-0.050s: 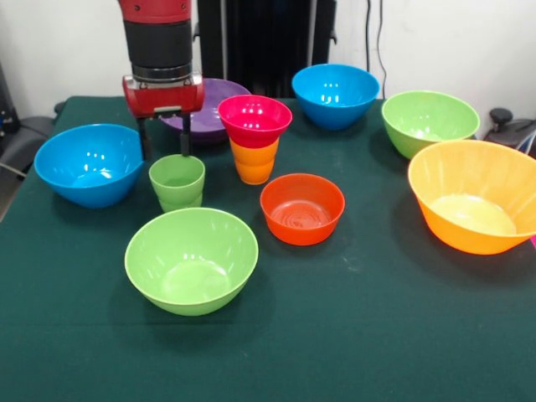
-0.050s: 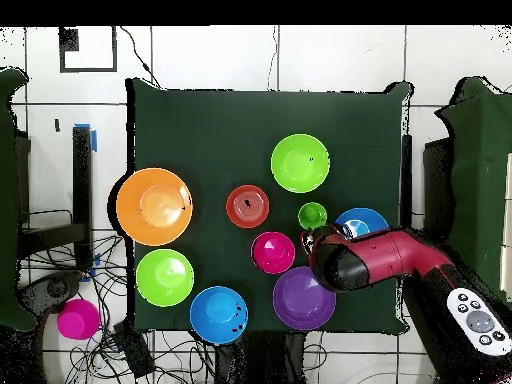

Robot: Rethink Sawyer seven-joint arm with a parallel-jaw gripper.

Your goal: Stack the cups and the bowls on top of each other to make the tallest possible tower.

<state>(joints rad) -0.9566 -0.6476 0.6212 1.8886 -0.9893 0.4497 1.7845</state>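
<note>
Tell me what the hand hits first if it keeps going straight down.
Most likely the small light green plastic cup: the hand hangs just above its far rim, fingers pointing down. Depth is unclear, so it might pass just behind the cup and meet the green table cloth.

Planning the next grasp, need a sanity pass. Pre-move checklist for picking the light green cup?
1. Gripper open and empty: ok.
2. Light green cup upright, nothing inside: ok.
3. Gripper centred over the cup: not yet; it hangs just above and behind the rim in the front view, and off to one side of the cup overhead.
4. Magenta bowl seated on the orange cup: ok.
5. Cup stands apart from the blue bowl and the near green bowl: ok.
</note>
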